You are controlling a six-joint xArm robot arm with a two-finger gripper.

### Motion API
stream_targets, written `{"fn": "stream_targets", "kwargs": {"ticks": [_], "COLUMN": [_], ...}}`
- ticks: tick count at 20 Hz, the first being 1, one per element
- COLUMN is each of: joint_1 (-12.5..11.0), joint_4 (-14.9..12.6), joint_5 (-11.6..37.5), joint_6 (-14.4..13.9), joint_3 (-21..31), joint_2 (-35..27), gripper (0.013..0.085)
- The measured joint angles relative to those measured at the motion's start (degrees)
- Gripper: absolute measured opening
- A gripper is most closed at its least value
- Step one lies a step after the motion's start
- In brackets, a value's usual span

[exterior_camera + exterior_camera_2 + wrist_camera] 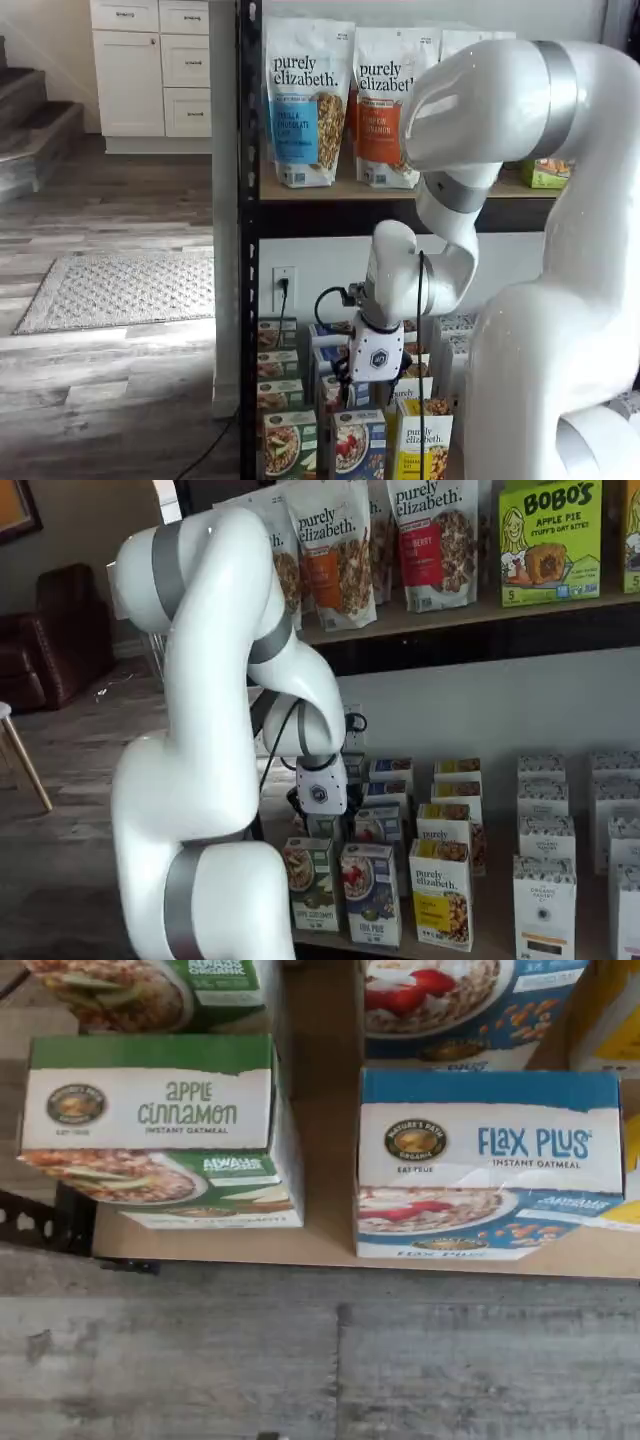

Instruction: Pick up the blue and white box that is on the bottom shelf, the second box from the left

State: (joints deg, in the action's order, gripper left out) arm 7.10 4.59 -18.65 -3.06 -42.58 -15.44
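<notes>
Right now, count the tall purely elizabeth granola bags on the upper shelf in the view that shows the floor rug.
3 at least: a blue-labelled bag leftmost, an orange-labelled bag beside it, and a third bag mostly behind the arm. More may be hidden.

Soft, even indoor light throughout. The wrist view is sharp, its carton lettering readable. In both shelf views the bottom shelf (470, 935) sits dimmer, shaded beneath the level above.

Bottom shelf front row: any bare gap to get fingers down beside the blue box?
Yes: a bare strip of shelf board separates the blue and white box from the green carton. Its other side is crowded, a yellow carton close against it.
</notes>
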Motion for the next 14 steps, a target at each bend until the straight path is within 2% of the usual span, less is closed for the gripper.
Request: {"fn": "stream_targets", "kwargs": {"ticks": [6,14], "joint_1": [-0.9,-1.9], "joint_4": [-3.0,-3.3], "joint_5": [2.3,4.8], "joint_6": [-1.9,-1.0], "joint_3": [-1.7,-5.3], "joint_2": [-3.6,-9.3], "gripper": [0.085,0.085]}}
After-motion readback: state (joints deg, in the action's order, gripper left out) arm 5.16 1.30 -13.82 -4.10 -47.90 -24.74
